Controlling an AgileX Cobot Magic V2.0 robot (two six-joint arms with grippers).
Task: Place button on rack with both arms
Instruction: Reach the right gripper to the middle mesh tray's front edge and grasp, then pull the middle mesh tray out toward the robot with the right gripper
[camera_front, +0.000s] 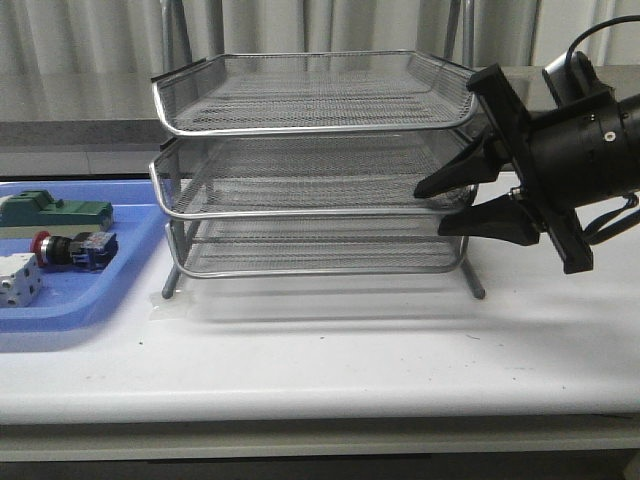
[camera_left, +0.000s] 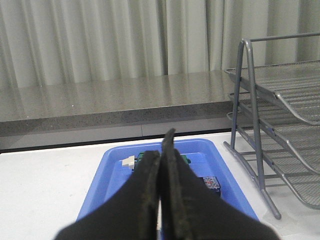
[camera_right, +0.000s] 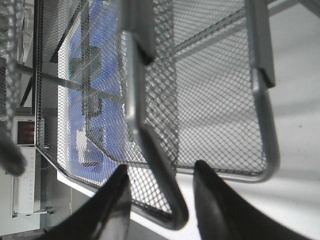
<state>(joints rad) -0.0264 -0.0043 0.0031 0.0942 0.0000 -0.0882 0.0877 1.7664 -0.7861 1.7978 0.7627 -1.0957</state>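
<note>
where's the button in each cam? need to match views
Front: button lies on the blue tray, far left, beside the rack.
Left wrist: only its blue block peeks out right of the shut fingers.
Right wrist: not discernible through the mesh.
Shared landmark: the rack.

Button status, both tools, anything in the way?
Button untouched in blue tray. Left tool shut, empty, short of tray. Right tool open at rack, straddling its rim. Nothing blocking.

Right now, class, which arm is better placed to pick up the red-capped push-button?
Left: its shut gripper points toward the blue plastic tray holding the red-capped push-button. The right gripper is open at the silver wire-mesh rack.
</note>
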